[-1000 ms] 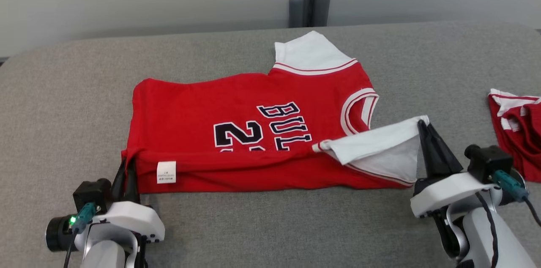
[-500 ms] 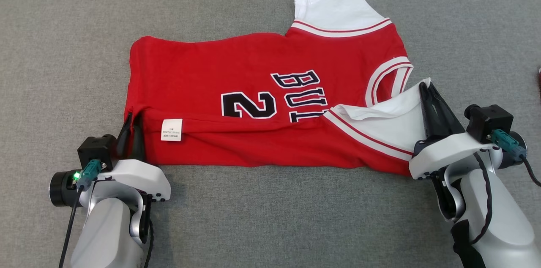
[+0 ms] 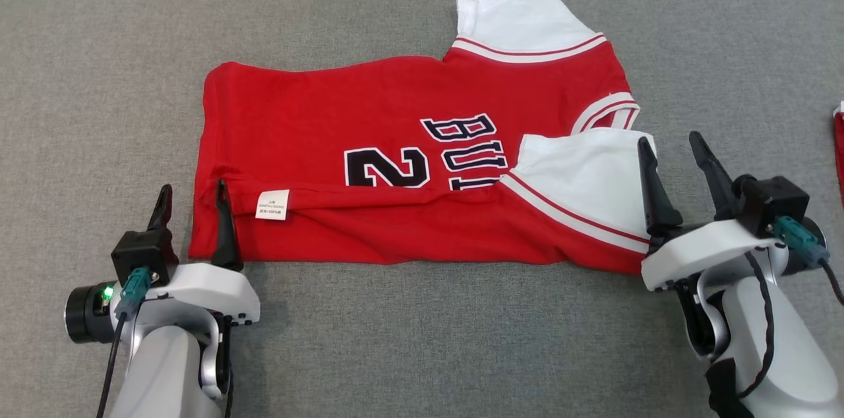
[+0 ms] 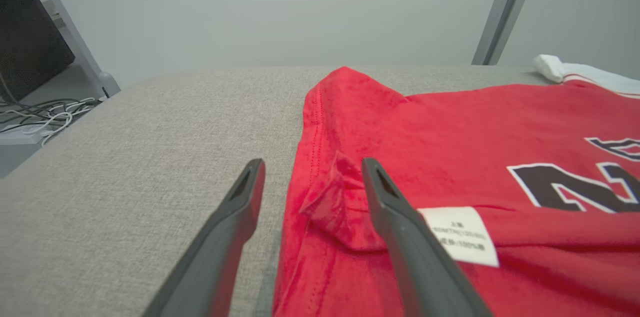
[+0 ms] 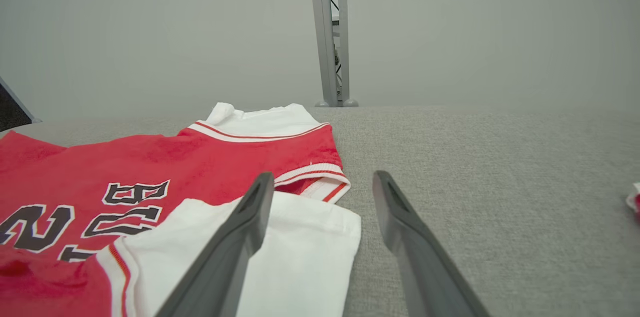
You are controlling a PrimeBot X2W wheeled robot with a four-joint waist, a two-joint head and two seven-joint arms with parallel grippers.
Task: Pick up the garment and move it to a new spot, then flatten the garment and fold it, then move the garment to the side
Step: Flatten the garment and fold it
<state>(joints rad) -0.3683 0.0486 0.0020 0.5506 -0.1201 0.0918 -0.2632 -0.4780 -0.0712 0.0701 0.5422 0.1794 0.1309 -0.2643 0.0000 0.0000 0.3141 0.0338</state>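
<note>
Red short-sleeved jersey garment with white sleeves and black lettering [image 3: 369, 134] lies on the grey fabric-covered surface [image 3: 422, 352], hem end toward my left and collar end toward my right. Its near long edge is folded up onto the front, cutting across the bottom of the lettering. A small white care label [image 3: 271, 204] sits on that fold near the hem.

My left claw [image 3: 192, 192] stands spread wide at the near hem corner and grips nothing. My right claw [image 3: 669, 142] is spread just as wide and is also empty, at the outer edge of the near white sleeve [image 3: 587, 174].

The head view gives the whole outline, including the far white sleeve [image 3: 521, 16] pointing away from me. The left wrist view shows that corner up close. One finger is over bare surface and the other over red cloth beside the label, with a small puckered flap between them. Whether that finger touches the cloth I cannot tell. That view also catches pale tangled cables [image 4: 50, 114] on the floor off to the side.

The right wrist view shows one finger above the white sleeve and the other above bare grey. Beyond them are a grey upright metal post [image 5: 330, 32] behind the far edge and a scrap of another red-and-white cloth [image 5: 634, 199] at the far right.
</note>
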